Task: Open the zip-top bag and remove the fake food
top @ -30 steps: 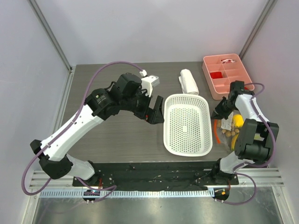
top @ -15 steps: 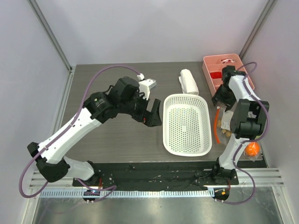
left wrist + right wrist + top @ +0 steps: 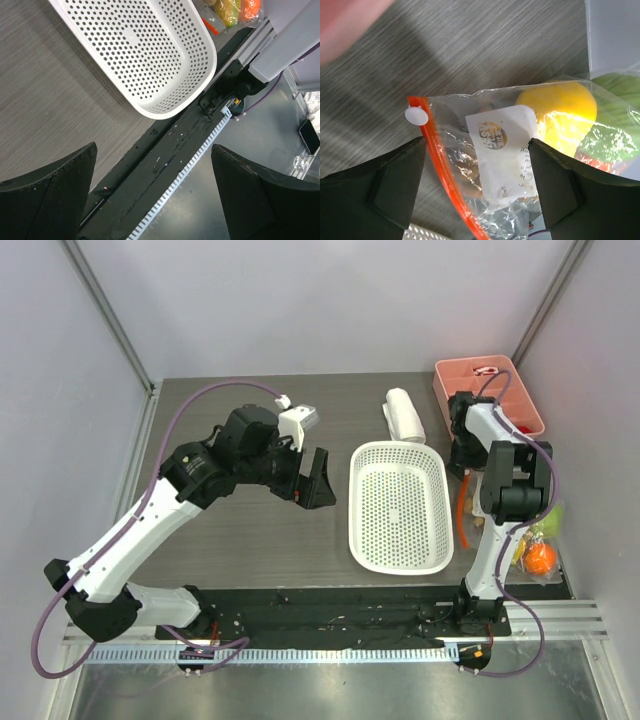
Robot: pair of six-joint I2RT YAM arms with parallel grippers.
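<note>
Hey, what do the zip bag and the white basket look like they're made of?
The zip-top bag: thin clear plastic film, glossy. It wrinkles, glints, and shows the yellow fruit through it. Its orange-red zip strip looks like stiffer opaque plastic.
The white basket: probably rigid moulded plastic with a matte to satin finish, going by its even rows of round holes and smooth rounded rim.

My left arm (image 3: 150, 520) rises from its base and bends across to the right. My left gripper (image 3: 316, 480) is tilted downward, jaws spread wide and gripping nothing. My right arm (image 3: 505, 490) folds tightly upright. My right gripper (image 3: 477, 142) faces down, jaws wide apart and empty.
</note>
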